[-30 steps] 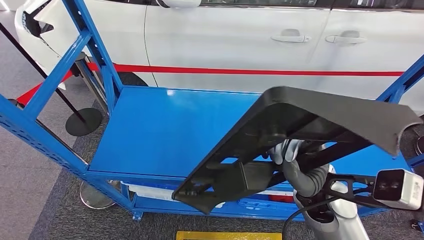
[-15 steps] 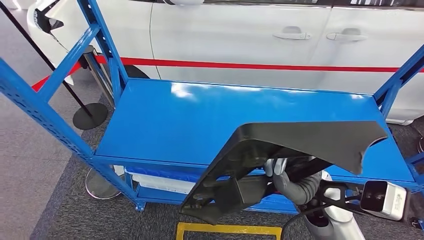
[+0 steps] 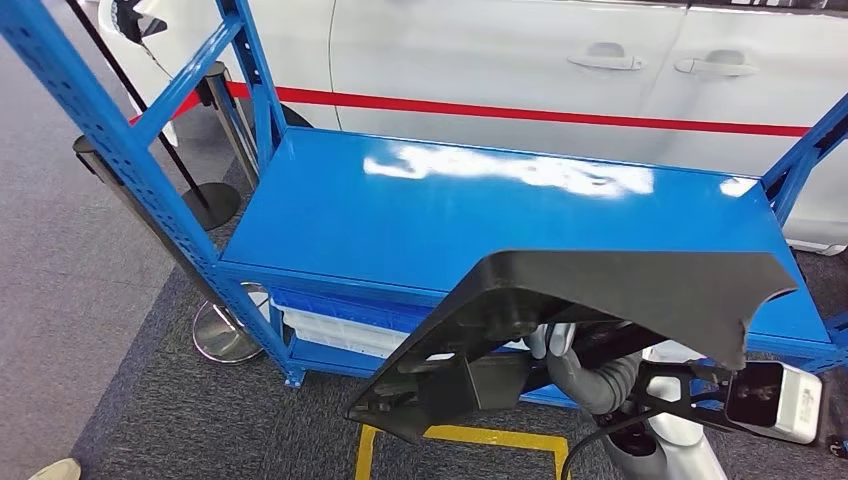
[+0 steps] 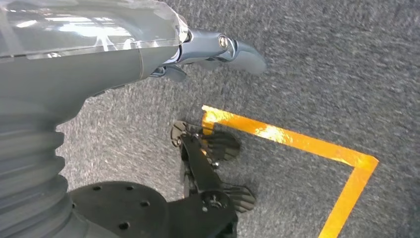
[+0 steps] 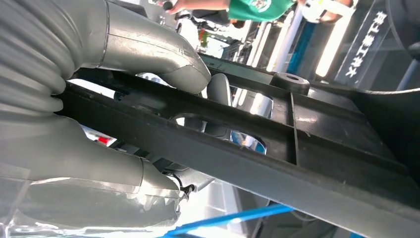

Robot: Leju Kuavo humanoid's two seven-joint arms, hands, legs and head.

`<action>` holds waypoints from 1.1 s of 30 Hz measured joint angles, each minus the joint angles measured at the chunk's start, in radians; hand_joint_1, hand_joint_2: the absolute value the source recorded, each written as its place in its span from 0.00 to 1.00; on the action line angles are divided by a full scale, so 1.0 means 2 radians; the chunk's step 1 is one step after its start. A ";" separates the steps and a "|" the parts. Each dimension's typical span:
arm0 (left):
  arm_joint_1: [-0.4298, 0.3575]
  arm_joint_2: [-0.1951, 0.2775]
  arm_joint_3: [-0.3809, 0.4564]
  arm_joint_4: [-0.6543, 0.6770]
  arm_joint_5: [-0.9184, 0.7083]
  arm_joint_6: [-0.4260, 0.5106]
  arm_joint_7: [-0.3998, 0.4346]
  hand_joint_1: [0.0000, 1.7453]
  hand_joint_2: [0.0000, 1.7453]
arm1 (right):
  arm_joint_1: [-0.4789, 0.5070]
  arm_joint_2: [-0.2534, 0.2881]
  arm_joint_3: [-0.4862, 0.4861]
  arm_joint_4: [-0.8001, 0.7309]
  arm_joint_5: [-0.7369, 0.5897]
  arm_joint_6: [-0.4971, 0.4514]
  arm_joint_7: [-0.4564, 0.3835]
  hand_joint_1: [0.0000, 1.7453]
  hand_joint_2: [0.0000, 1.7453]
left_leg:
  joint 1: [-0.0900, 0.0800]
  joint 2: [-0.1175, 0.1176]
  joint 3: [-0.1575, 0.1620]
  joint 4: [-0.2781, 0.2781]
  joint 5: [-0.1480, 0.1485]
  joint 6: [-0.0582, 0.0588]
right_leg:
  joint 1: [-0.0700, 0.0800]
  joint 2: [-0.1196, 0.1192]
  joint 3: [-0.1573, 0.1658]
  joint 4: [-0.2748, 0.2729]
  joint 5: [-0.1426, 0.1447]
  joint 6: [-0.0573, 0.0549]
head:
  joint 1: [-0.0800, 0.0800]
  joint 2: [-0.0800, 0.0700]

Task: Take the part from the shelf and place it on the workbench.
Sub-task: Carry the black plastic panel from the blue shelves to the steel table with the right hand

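Right hand [image 3: 562, 345] clamped on a rib of the black part [image 3: 610, 295], thumb [image 5: 163, 52] and fingers wrapped around a dark bar of its underside in the right wrist view. Part held tilted in the air, in front of and partly over the front edge of the blue shelf [image 3: 480, 215]. White car [image 3: 560, 70] and a red barrier belt behind the shelf. Left hand [image 4: 218, 49] hanging over grey carpet [image 4: 322, 64] beside yellow floor tape [image 4: 297, 144], holding nothing, fingers apart.
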 joint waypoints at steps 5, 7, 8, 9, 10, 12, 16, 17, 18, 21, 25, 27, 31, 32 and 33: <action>0.001 0.000 0.000 0.000 -0.001 0.001 0.003 0.00 1.00 | 0.002 0.000 0.000 -0.007 -0.001 0.000 -0.001 0.90 1.00 | 0.003 0.004 -0.027 -0.003 0.028 0.013 | -0.006 0.008 -0.030 0.092 -0.087 0.015 | 0.002 0.000; 0.001 0.001 0.000 0.000 -0.001 0.002 0.003 0.00 1.00 | 0.003 0.000 0.000 -0.007 -0.001 0.000 -0.001 0.90 1.00 | 0.003 0.004 -0.041 -0.001 0.037 0.012 | -0.007 0.008 -0.032 0.134 -0.096 0.018 | 0.002 0.000; 0.001 0.001 0.000 0.000 -0.001 0.002 0.003 0.00 1.00 | 0.003 0.000 0.000 -0.008 -0.002 0.000 -0.001 0.90 1.00 | 0.003 0.004 -0.047 0.000 0.041 0.012 | -0.008 0.008 -0.021 0.131 -0.086 0.018 | 0.002 0.000; 0.001 0.001 0.000 0.000 -0.001 0.002 0.003 0.00 1.00 | 0.003 0.000 0.000 -0.008 -0.002 0.000 -0.001 0.90 1.00 | 0.003 0.004 -0.053 0.000 0.046 0.010 | -0.008 0.008 -0.002 0.110 -0.071 0.017 | 0.002 0.000; 0.001 0.001 0.000 0.000 -0.001 0.002 0.004 0.00 1.00 | 0.003 0.000 0.000 -0.008 -0.002 0.000 -0.001 0.90 1.00 | 0.003 0.004 -0.057 0.001 0.050 0.009 | -0.008 0.009 0.024 0.076 -0.060 0.015 | 0.002 0.000; 0.001 0.001 0.000 0.000 -0.001 0.003 0.005 0.00 1.00 | 0.004 0.000 -0.001 -0.009 -0.002 -0.001 -0.002 0.90 1.00 | 0.002 0.003 -0.063 0.001 0.058 0.004 | -0.005 0.010 0.072 0.005 -0.058 0.009 | 0.002 0.000; 0.002 0.002 0.000 0.000 -0.005 0.003 0.004 0.00 1.00 | 0.011 0.000 -0.006 -0.013 0.001 -0.002 -0.010 0.90 1.00 | 0.002 0.002 -0.068 -0.003 0.070 -0.008 | -0.002 0.009 0.081 -0.029 -0.054 -0.003 | 0.002 0.000; 0.003 0.003 0.000 0.000 -0.005 0.003 0.003 0.00 1.00 | 0.014 0.000 -0.007 -0.015 0.001 -0.001 -0.013 0.90 1.00 | 0.002 0.002 -0.072 0.004 0.060 -0.010 | -0.003 0.008 0.076 -0.031 -0.048 -0.008 | 0.001 0.000; 0.004 0.003 0.000 0.000 -0.005 0.002 0.002 0.00 1.00 | 0.017 0.000 -0.009 -0.016 0.002 0.000 -0.015 0.90 1.00 | 0.002 0.002 -0.079 0.019 0.041 -0.012 | -0.004 0.007 0.070 -0.033 -0.041 -0.012 | 0.001 0.000; 0.004 0.005 0.000 0.000 -0.004 0.002 -0.002 0.00 1.00 | 0.025 0.000 -0.011 -0.017 0.002 0.006 -0.020 0.90 1.00 | 0.002 0.002 -0.102 0.110 -0.026 -0.014 | -0.002 0.005 0.048 -0.029 -0.025 -0.018 | -0.001 0.000; 0.004 0.009 0.000 0.000 -0.003 0.002 -0.004 0.00 1.00 | 0.029 0.000 -0.012 -0.018 0.001 0.008 -0.020 0.90 1.00 | 0.002 0.002 -0.059 0.107 0.006 -0.012 | 0.001 0.005 0.013 -0.015 -0.008 -0.016 | -0.001 0.000; 0.002 0.012 0.000 0.000 -0.002 0.001 -0.004 0.00 1.00 | 0.030 0.000 -0.013 -0.020 0.002 0.008 -0.021 0.90 1.00 | 0.000 0.002 -0.007 0.037 0.005 -0.008 | 0.003 0.005 0.000 -0.006 -0.002 -0.012 | 0.000 0.000; 0.002 0.013 0.000 0.000 -0.002 0.001 -0.006 0.00 1.00 | 0.031 0.000 -0.016 -0.023 0.001 0.009 -0.020 0.90 1.00 | -0.003 0.002 0.009 -0.007 -0.001 0.003 | 0.001 0.005 -0.007 -0.003 0.010 0.000 | -0.001 0.000; 0.003 0.014 0.000 0.000 -0.002 0.001 -0.006 0.00 1.00 | 0.031 0.000 -0.016 -0.024 0.000 0.010 -0.020 0.90 1.00 | -0.002 0.003 0.005 -0.008 0.005 0.007 | 0.000 0.006 -0.010 0.002 0.002 0.003 | -0.001 0.000; 0.003 0.014 0.000 0.000 -0.002 0.001 -0.006 0.00 1.00 | 0.032 0.000 -0.017 -0.024 0.000 0.011 -0.020 0.90 1.00 | -0.001 0.005 0.000 -0.009 0.011 0.010 | -0.001 0.008 -0.015 0.014 -0.016 0.006 | 0.000 0.000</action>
